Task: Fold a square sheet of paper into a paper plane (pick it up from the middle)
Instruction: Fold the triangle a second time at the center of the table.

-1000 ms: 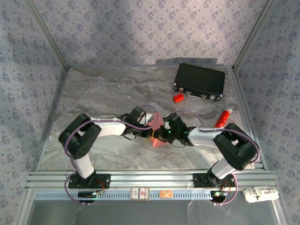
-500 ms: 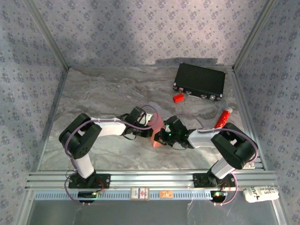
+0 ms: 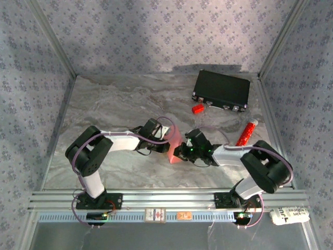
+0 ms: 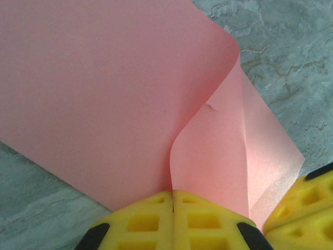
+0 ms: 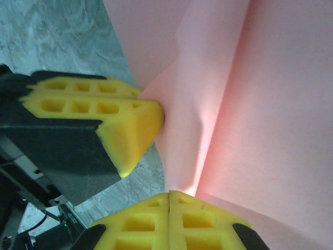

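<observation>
The square sheet of paper [image 3: 175, 144] is held up near the middle of the table [image 3: 104, 109], caught between the two claws, which meet almost tip to tip. From above it reads as a narrow salmon-pink strip standing on edge (whether its lower corner touches the marble cannot be told). The left claw [image 4: 173, 197] has its yellow fingers pressed together with the paper pinched in the seam between them. From that pinch the sheet bends into two layers: a broad one spreads up and to the left, and a second curls round on the right with a soft lengthwise bend. One yellow finger of the other claw sits just beside the paper's lower right edge. The right claw [image 5: 169, 198] is likewise clamped on the sheet, fingers together at the foot of a shallow fold. In its wrist view the left claw's fingers come in from the left, with their tip against the paper. A black case [image 3: 221, 89] lies at the far right of the table, with a small red block [image 3: 197, 109] just in front of it. A red-and-white tube [image 3: 247, 131] lies nearer, by the right edge, apart from the paper.
</observation>
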Robot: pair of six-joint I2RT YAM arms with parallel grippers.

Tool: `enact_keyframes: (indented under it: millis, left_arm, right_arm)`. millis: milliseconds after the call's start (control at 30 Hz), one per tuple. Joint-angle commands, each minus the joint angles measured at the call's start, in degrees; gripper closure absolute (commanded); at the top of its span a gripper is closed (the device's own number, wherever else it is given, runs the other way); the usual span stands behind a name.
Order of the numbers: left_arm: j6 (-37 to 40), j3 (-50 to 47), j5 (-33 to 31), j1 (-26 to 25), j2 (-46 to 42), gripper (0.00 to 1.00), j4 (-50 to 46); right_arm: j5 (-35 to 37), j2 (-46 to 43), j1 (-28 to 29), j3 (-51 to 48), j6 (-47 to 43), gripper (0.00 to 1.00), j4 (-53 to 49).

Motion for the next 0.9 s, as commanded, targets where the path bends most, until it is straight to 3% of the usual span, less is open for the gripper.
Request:
enact_keyframes:
  millis: [0, 867]
  left_arm:
    - [1.1, 1.0, 0.1, 0.2, 1.2, 1.0, -1.5]
    - [2.1, 3.3, 0.3, 0.1, 1.5, 1.0, -2.9]
  right_arm:
    - [3.0, -2.5, -1.3, -0.4, -2.4, 0.93, -7.1]
    - [4.6, 1.3, -3.3, -0.3, -5.2, 0.94, -15.1]
